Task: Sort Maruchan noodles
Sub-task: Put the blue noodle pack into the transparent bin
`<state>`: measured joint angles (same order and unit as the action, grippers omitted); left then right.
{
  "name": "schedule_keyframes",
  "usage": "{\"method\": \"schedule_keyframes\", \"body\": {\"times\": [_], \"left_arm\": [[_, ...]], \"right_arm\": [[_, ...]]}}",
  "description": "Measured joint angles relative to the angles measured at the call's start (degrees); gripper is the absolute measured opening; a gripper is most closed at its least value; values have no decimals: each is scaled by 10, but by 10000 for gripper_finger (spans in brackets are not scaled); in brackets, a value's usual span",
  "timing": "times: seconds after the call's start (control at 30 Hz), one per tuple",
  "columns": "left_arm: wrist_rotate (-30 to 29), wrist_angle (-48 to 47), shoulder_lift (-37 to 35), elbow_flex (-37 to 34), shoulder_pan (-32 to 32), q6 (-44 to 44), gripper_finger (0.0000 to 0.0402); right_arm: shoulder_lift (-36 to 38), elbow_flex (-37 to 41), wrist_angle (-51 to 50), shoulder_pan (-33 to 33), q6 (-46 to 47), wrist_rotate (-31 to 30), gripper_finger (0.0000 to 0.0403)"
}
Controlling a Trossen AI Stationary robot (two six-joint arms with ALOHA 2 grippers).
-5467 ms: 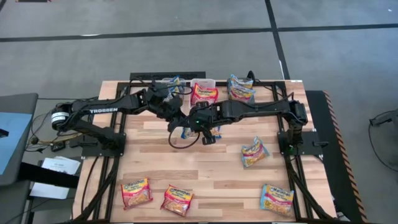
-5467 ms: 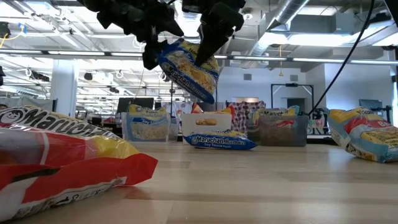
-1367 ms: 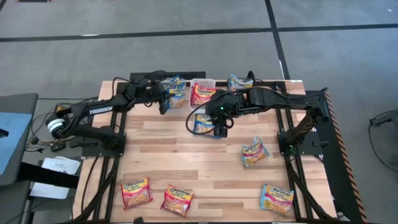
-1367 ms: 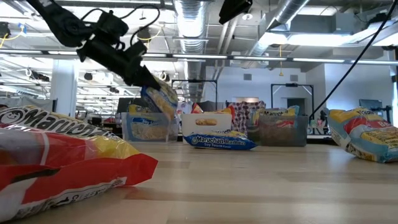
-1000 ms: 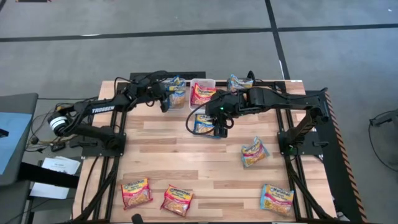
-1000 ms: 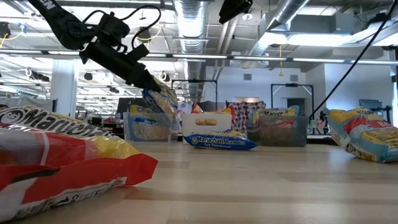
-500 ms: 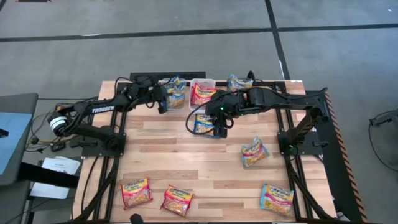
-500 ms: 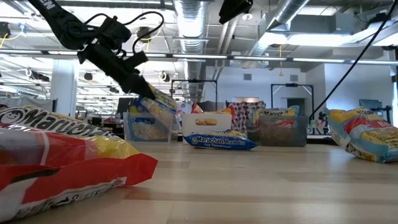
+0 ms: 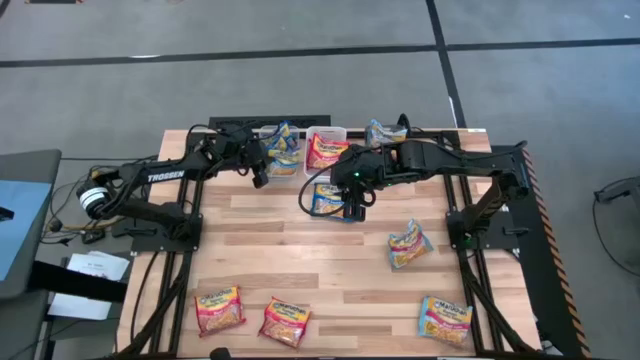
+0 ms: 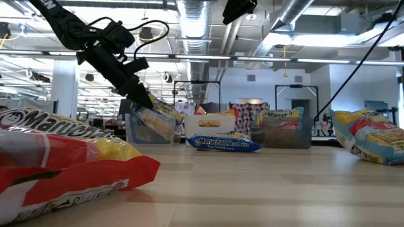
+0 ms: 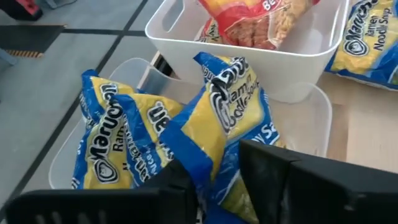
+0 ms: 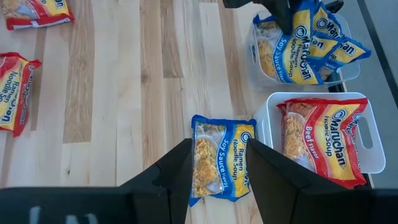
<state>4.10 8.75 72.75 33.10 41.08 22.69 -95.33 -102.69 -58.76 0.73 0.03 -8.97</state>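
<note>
A blue-trimmed Maruchan packet point(image 11: 230, 106) lies tilted in the clear bin point(image 9: 281, 152), on another blue packet point(image 11: 112, 143). My left gripper point(image 11: 214, 180) is at its near end, fingers apart on either side of it; the low view shows the gripper point(image 10: 142, 99) at the packet's raised end. My right gripper point(image 12: 217, 162) hangs open high above a blue soy-sauce packet point(image 12: 221, 158) that lies flat on the table point(image 9: 326, 197), touching nothing. My left gripper has its fingers point(image 11: 267, 168) on both sides of the blue packet's near end point(image 11: 217, 155), slanting down from the table's left. The packet rests tilted on the bin's contents. I cannot tell whether the fingers touch it.
A white bin point(image 9: 327, 150) holds a red packet; a dark bin point(image 9: 388, 138) at the far right holds more. Loose packets lie at mid right point(image 9: 409, 245), near right point(image 9: 444, 320) and near left point(image 9: 219, 308), point(image 9: 284, 320). A red packet point(image 10: 63, 157) lies close before the low camera.
My left gripper has gone down toward the clear bin with the blue packet. The packet, which hung below the fingers, has tipped over and now lies slanted on the packets in the bin. My right arm has risen and moved a little aside, and its gripper has opened.
</note>
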Motion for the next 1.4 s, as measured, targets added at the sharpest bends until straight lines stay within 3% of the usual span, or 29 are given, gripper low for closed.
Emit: {"method": "schedule_keyframes", "body": {"times": [0.1, 0.3, 0.6, 0.97, 1.27, 1.4], "left_arm": [[-15, 0, 0, 0, 0, -11, 125], [-100, -3, -14, 0, 0, -24, 161], [-105, -14, -70, 0, 0, -53, 163], [33, -72, -124, 1, 0, -242, 162], [28, -193, -87, 49, -1, -323, 161], [28, -194, -79, 59, -6, -326, 161]], "right_arm": [[0, 0, -2, 0, 0, 0, 173], [0, 0, -10, 0, 0, 0, 173], [0, 0, -10, 0, 1, 0, 173], [0, 0, -13, 0, 1, 0, 173], [-6, 1, -14, 0, 1, 0, 173], [-16, 1, -21, 0, 1, -1, 173]]}}
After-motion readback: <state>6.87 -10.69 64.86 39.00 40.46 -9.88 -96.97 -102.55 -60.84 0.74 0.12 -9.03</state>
